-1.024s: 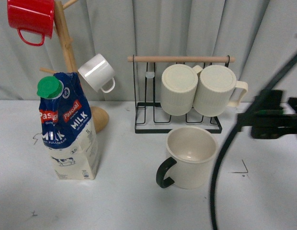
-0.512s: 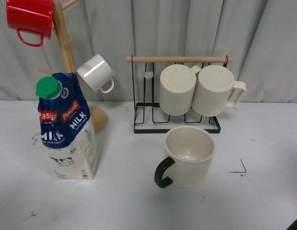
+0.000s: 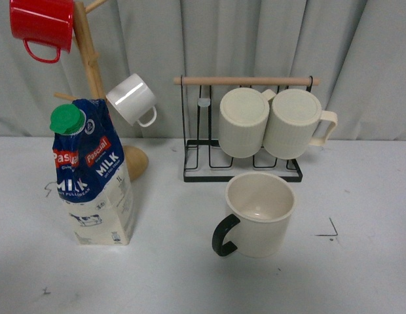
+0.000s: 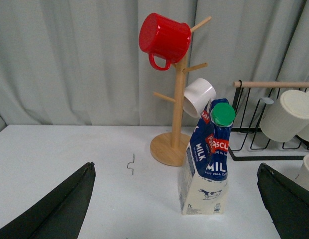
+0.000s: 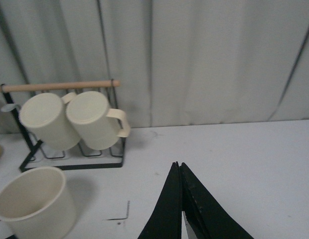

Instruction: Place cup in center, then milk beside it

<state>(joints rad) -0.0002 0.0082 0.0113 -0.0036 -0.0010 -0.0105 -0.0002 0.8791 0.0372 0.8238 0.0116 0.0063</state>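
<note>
The cup (image 3: 258,212), a wide cream mug with a black loop handle, stands upright near the middle of the white table, handle toward the front left. It also shows in the right wrist view as the cup (image 5: 32,206). The milk (image 3: 92,176), a blue-and-white carton with a green cap, stands at the left, apart from the cup. My left gripper (image 4: 175,166) is open, and the milk (image 4: 209,159) stands ahead of it, between the lines of its two fingers. My right gripper (image 5: 178,164) is shut on nothing, over bare table to the cup's right. Neither arm shows in the front view.
A wooden mug tree (image 3: 92,65) behind the milk carries a red mug (image 3: 42,26) and a small white mug (image 3: 132,98). Behind the cup, a black wire rack (image 3: 242,171) holds two ribbed cream mugs (image 3: 243,121). A grey curtain closes the back.
The right arm, seen at the right edge of the front view a second ago, has drawn back out of that view. The cup and the milk have stayed in place.
</note>
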